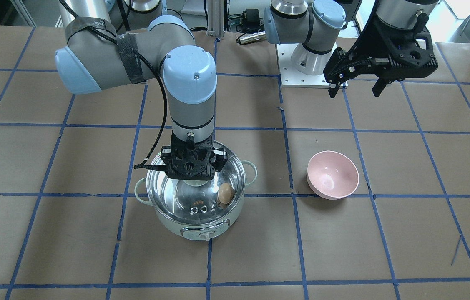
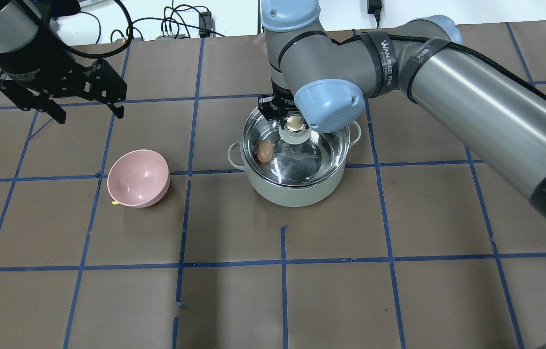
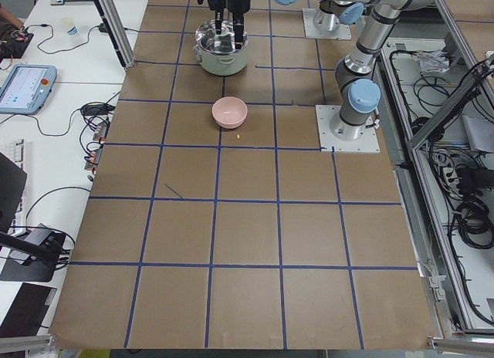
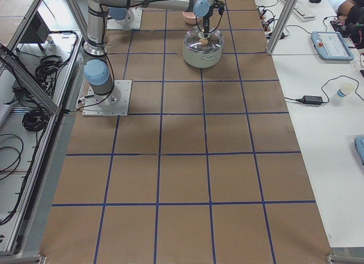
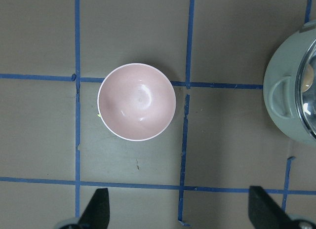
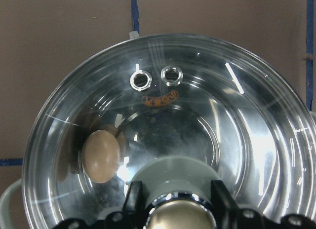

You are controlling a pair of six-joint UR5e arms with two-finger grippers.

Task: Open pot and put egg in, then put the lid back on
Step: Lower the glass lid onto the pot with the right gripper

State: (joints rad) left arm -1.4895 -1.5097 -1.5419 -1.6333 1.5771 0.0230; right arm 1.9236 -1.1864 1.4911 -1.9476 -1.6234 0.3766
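Pink bowl (image 5: 137, 101) upright on brown table (image 5: 39, 135), pot (image 5: 284, 98) cut off at right edge — left pincer (image 5: 178, 202) spread wide below

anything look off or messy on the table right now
Nothing serious. The egg lies whole inside the pot, under the glass lid, whose knob the right pincer grips. No spill or crack shows. The only stray thing is a tiny yellow speck lying beside the pink bowl.
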